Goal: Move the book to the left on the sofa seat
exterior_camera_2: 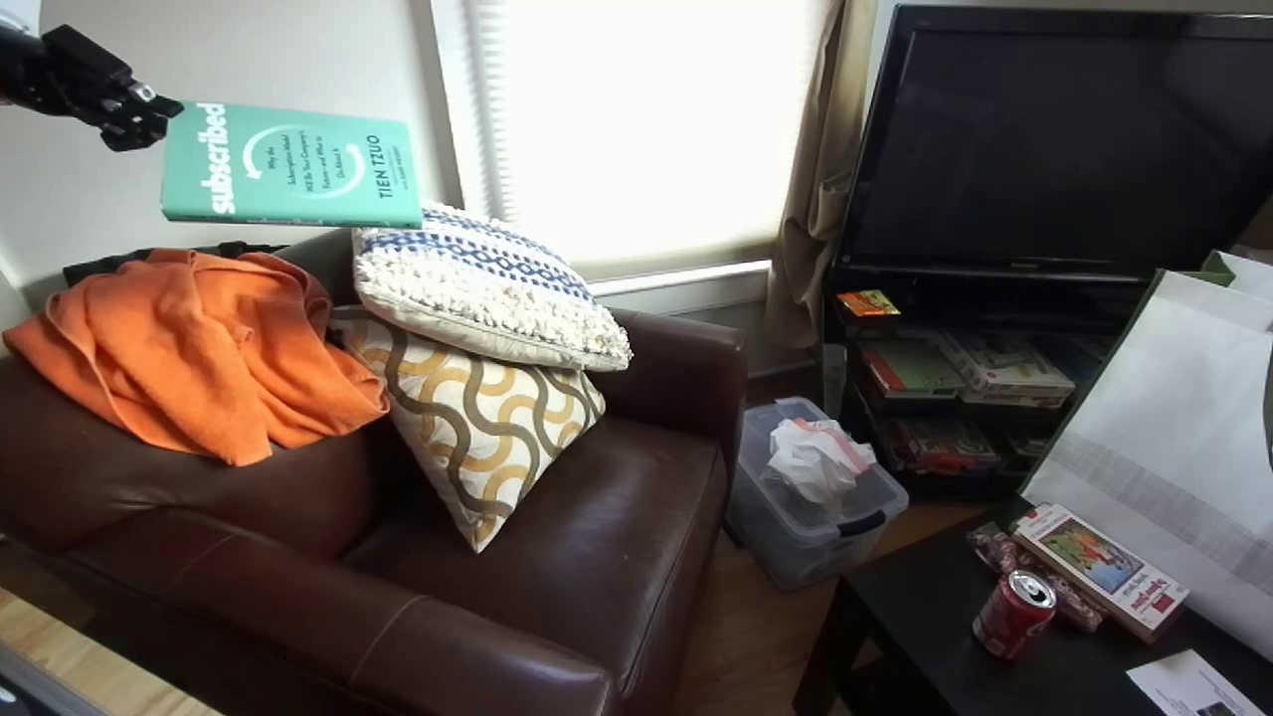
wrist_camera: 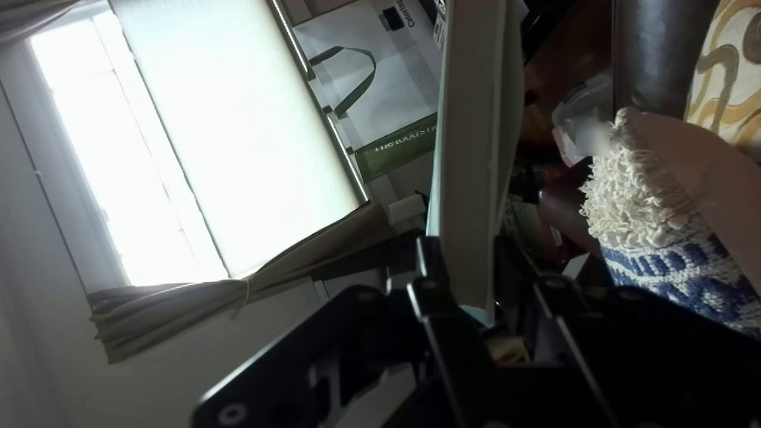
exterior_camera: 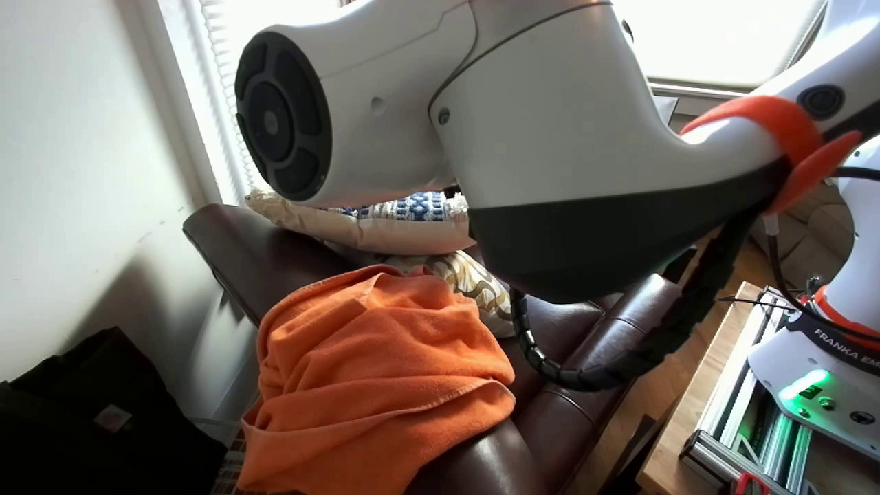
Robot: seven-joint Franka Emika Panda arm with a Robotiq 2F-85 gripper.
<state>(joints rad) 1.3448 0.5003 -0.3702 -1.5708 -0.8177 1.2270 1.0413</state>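
Note:
The book (exterior_camera_2: 293, 164), a green hardcover titled "subscribed", is held in the air above the orange blanket and pillows in an exterior view. My gripper (exterior_camera_2: 159, 124) is shut on its left edge there. In the wrist view the book (wrist_camera: 472, 148) shows edge-on between the two fingers of the gripper (wrist_camera: 462, 255). The sofa seat (exterior_camera_2: 587, 517) is glossy dark brown leather, below and to the right of the book. The sofa also shows in an exterior view (exterior_camera: 557, 330), where the arm hides the book and the gripper.
An orange blanket (exterior_camera_2: 219, 348) lies over the sofa back. A fringed blue-and-white pillow (exterior_camera_2: 487, 283) rests on a wavy-patterned pillow (exterior_camera_2: 487, 418) on the sofa. A clear bin (exterior_camera_2: 816, 507), a black table (exterior_camera_2: 925, 617) and a television (exterior_camera_2: 1054, 149) stand beyond the sofa.

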